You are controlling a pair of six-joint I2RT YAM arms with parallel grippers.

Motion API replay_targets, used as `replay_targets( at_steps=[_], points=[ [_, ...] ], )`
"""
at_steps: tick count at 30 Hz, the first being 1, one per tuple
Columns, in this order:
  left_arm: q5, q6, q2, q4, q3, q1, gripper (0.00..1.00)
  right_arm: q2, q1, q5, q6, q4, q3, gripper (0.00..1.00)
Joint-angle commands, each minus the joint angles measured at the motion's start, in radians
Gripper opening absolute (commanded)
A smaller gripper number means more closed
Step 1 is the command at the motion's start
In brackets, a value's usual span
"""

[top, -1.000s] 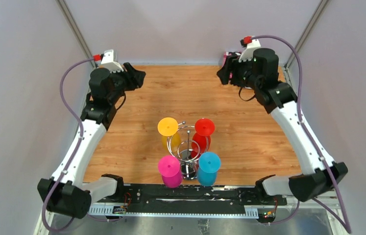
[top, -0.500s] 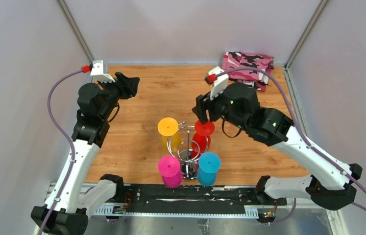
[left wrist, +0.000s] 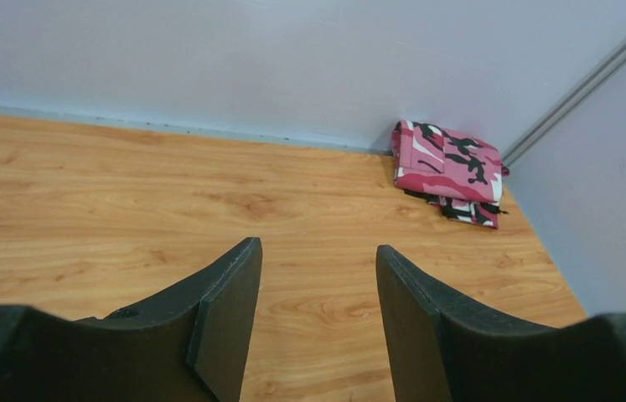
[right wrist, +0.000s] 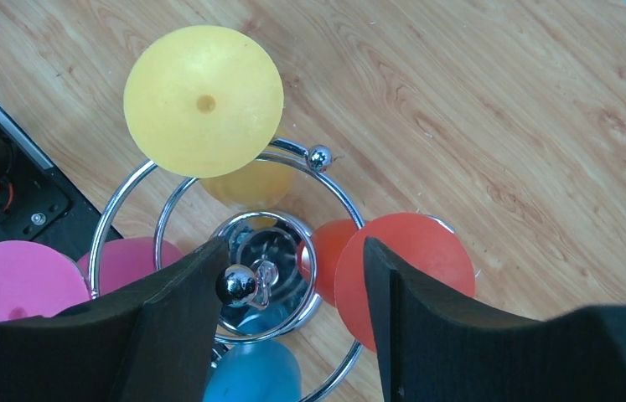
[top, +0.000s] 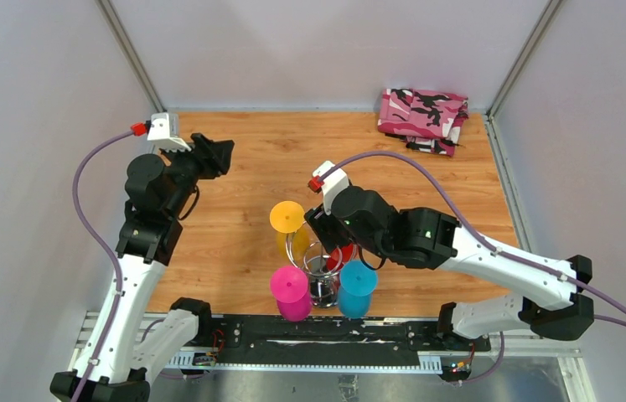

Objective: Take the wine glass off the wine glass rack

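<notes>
The chrome wine glass rack (top: 323, 266) stands near the table's front edge, with plastic wine glasses hanging upside down on it: yellow (top: 287, 217), pink (top: 290, 285), blue (top: 358, 278) and red (top: 345, 253). My right gripper (top: 319, 224) hovers open right above the rack. In the right wrist view its jaws (right wrist: 292, 251) straddle the rack's mirror base (right wrist: 280, 243). The post's ball top (right wrist: 236, 285) is by the left finger and the red glass foot (right wrist: 414, 268) by the right finger. My left gripper (top: 224, 153) is open and empty at the far left (left wrist: 318, 251).
A folded pink camouflage cloth (top: 423, 113) lies at the table's back right corner, also in the left wrist view (left wrist: 452, 167). A black rail (top: 318, 331) runs along the front edge. Grey walls close in the table's sides and back.
My right arm swung from the back right corner down to above the rack, uncovering the cloth. My left arm drew slightly leftward and stayed open.
</notes>
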Motion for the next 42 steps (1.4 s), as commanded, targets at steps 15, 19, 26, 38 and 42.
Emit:
replay_targets(
  at_steps=[15,19,26,38,42],
  points=[
    [-0.031,0.012,-0.012,-0.020,-0.030,-0.003,0.58,0.038,0.024,0.028,0.031,0.104,-0.064,0.37],
    [-0.037,0.011,-0.013,-0.020,-0.034,-0.003,0.57,0.049,0.024,0.000,0.037,0.113,-0.067,0.24],
    [-0.047,0.014,-0.013,-0.020,-0.037,-0.003,0.56,0.062,0.024,0.010,0.048,0.110,-0.064,0.00],
    [-0.064,0.007,-0.001,-0.017,-0.033,-0.003,0.30,0.071,0.026,0.132,0.001,0.111,0.007,0.00],
    [-0.064,0.006,0.009,-0.013,-0.028,-0.003,0.34,0.093,0.024,0.188,-0.032,0.111,0.050,0.00]
  ],
)
